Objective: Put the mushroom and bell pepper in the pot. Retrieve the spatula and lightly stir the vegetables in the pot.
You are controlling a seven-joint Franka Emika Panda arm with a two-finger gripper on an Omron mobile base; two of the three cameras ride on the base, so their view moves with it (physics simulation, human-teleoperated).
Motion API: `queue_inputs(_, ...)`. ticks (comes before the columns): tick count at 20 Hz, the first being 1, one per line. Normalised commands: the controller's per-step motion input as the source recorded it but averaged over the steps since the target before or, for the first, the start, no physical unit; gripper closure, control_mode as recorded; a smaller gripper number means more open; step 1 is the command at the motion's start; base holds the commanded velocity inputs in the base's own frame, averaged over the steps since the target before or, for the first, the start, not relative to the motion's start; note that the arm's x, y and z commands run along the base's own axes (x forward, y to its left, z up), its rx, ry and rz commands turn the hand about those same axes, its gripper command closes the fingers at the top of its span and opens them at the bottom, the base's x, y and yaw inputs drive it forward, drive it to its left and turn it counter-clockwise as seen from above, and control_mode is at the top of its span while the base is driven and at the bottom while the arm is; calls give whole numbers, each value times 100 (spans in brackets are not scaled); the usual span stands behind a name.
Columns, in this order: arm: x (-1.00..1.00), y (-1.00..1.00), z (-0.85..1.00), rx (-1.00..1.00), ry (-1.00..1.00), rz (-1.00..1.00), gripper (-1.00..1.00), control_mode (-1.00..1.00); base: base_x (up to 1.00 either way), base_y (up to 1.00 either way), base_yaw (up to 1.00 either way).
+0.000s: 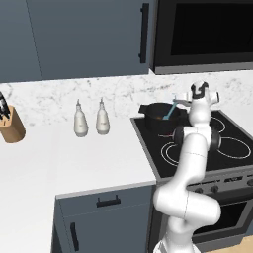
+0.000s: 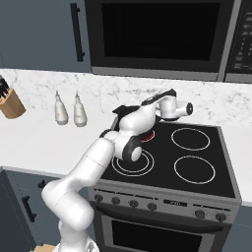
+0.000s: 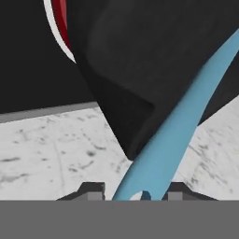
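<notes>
Fingertips (image 3: 93,190) at the bottom edge of the hand view flank the spatula (image 3: 172,135), so the hand (image 3: 135,192) is judged clenched on its handle. Beyond, the blade slants into the pot (image 1: 159,117) on the stove (image 1: 232,148), frame centre-right, positioned for stirring; the vegetables inside cannot be seen.

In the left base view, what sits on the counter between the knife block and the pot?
Two pale bottles stand side by side on the white counter, between the knife block and the black pot. The rest is bare counter.
</notes>
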Motion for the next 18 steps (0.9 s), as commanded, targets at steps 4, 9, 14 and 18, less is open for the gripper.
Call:
queue_inputs(4, 0, 2, -36, 0, 6, 0, 100, -100, 0, 0, 0)
queue_inputs(9, 0, 15, -8, 1, -3, 0, 100, -100, 0, 0, 0)
queue_inputs(14, 0, 2, 0, 4, -13, 0, 100, -100, 0, 0, 0)
queue_inputs(18, 0, 4, 0, 4, -20, 0, 100, -100, 0, 0, 0)
